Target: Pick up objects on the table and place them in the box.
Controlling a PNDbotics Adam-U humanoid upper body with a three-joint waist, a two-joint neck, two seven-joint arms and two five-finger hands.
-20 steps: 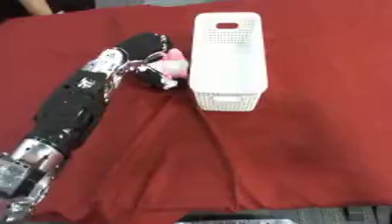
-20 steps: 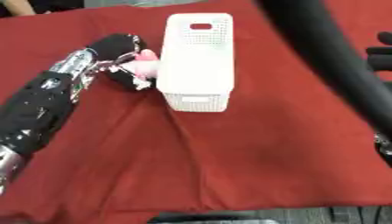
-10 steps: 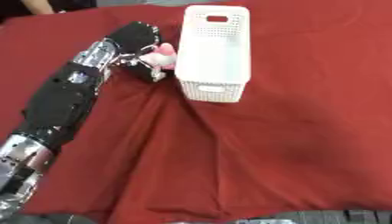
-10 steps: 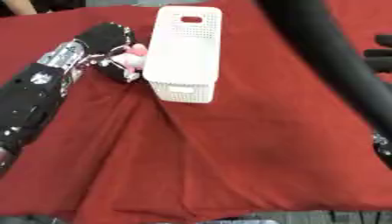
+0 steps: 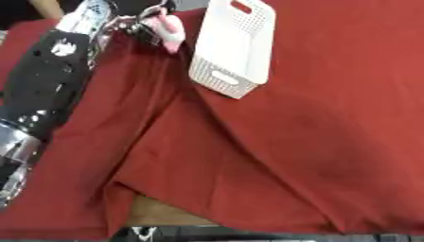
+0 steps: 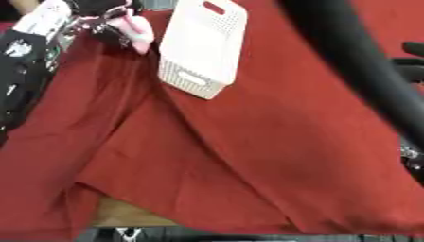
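At the upper left of the frame, a pink object [image 5: 168, 31] is held in the curled fingers of the left hand [image 5: 147, 22], just left of the box [image 5: 234, 45] and above the red cloth [image 5: 281, 142]. What the pink object is cannot be made out; its lower end is pointed down and slightly right. The left arm [image 5: 46, 85] is stretched from the lower left edge up to the top of the frame, black with silver joints, along the left side of the picture. The white perforated box is seen askew in the upper middle, its long axis running from the top edge down and leftward, with a handle slot in each end wall. A dark blurred arm [image 6: 356, 61] is crossed through the right eye view at the right; of the right hand's fingers it cannot be told whether they are open or clenched. A bare patch of table [image 5: 162, 212] is shown under the cloth's lower edge.
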